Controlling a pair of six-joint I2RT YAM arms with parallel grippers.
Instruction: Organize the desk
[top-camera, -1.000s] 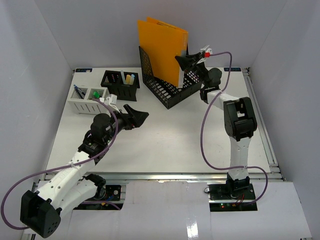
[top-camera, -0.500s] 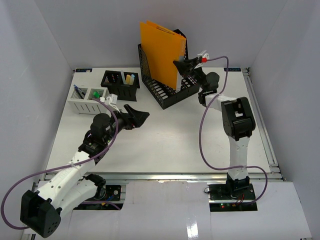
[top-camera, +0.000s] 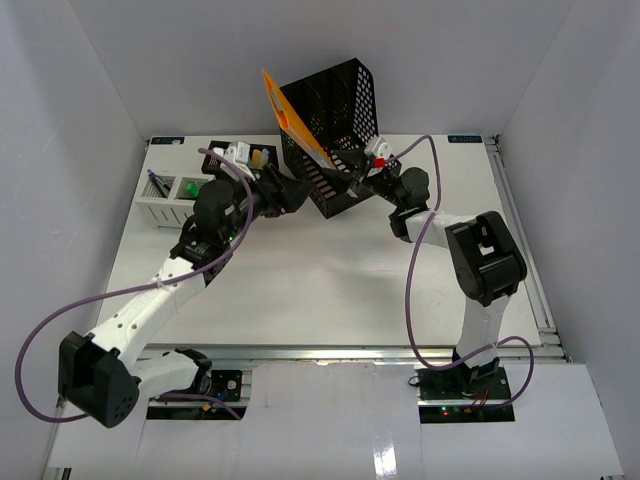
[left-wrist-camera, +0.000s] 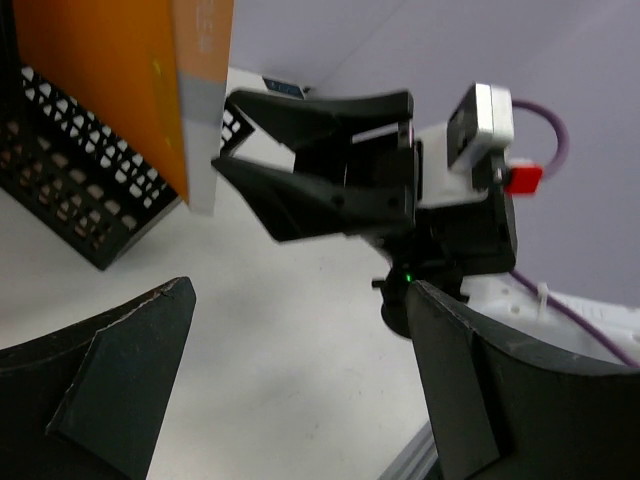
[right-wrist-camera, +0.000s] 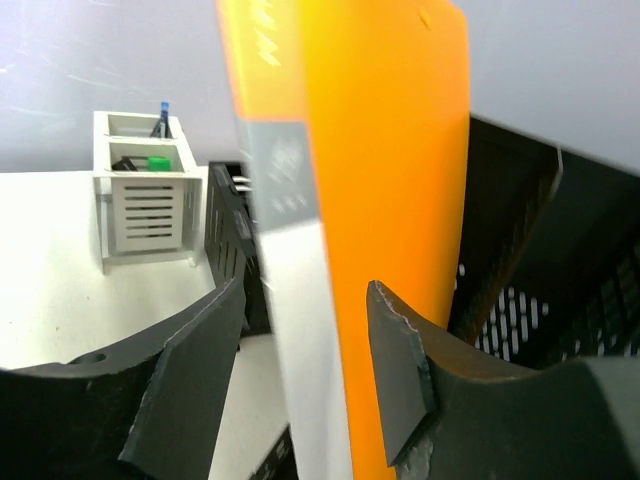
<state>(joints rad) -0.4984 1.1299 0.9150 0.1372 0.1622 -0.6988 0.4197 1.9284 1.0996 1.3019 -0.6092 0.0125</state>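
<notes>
Between right jaws, folder's grey spine

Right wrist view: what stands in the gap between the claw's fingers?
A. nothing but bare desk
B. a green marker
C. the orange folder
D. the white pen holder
C: the folder stands on edge in the gap of the right claw, whose jaws are apart, with the black rack behind it.

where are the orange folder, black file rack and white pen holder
orange folder (right-wrist-camera: 400, 200): right wrist view, orange cover
black file rack (top-camera: 335, 98): top external view, mesh wall
white pen holder (right-wrist-camera: 148, 215): right wrist view, slatted front
</notes>
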